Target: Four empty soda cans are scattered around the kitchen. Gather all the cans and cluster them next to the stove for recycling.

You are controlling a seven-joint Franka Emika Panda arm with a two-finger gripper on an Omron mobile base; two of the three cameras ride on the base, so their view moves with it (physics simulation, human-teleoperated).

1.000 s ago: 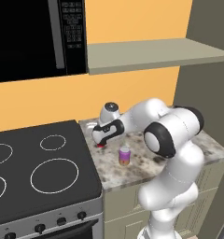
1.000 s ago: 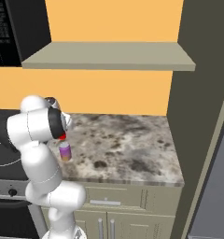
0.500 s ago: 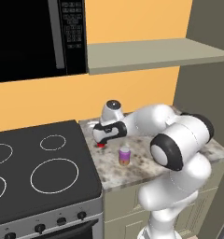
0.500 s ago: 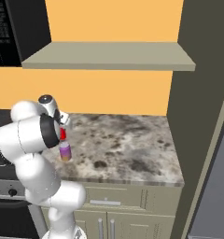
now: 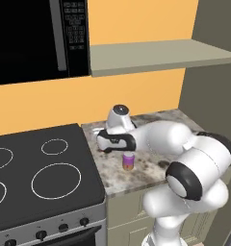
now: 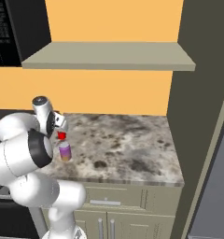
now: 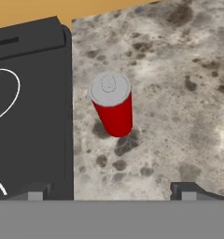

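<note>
The stone counter (image 6: 128, 140) runs from the stove's (image 5: 35, 178) right edge to a dark tall cabinet (image 6: 202, 93) at 3 o'clock in the right base view. Most of its surface toward that cabinet is bare stone. A shelf (image 6: 109, 56) hangs above it, and a black microwave (image 5: 35, 38) hangs above the stove.

Two cans can be counted. A red can (image 7: 112, 103) stands upright on the counter just beside the stove's edge, near the back wall. A purple can (image 5: 128, 160) with an orange lower band stands upright nearer the counter's front edge, also close to the stove. In the right base view the purple can (image 6: 64, 151) sits at 6 o'clock from a sliver of the red one (image 6: 61, 136), near but apart.

The gripper (image 7: 112, 190) hovers above the red can with its jaws spread wide and nothing between them; its two fingertips (image 7: 34, 192) sit at 7 and 5 o'clock in the hand view, the can at 12 o'clock from them, untouched.

The hand view shows the red can's silvery top and its gap from the cooktop. In the left base view the hand (image 5: 116, 141) covers the red can, while the purple one shows clearly just below the hand.
</note>
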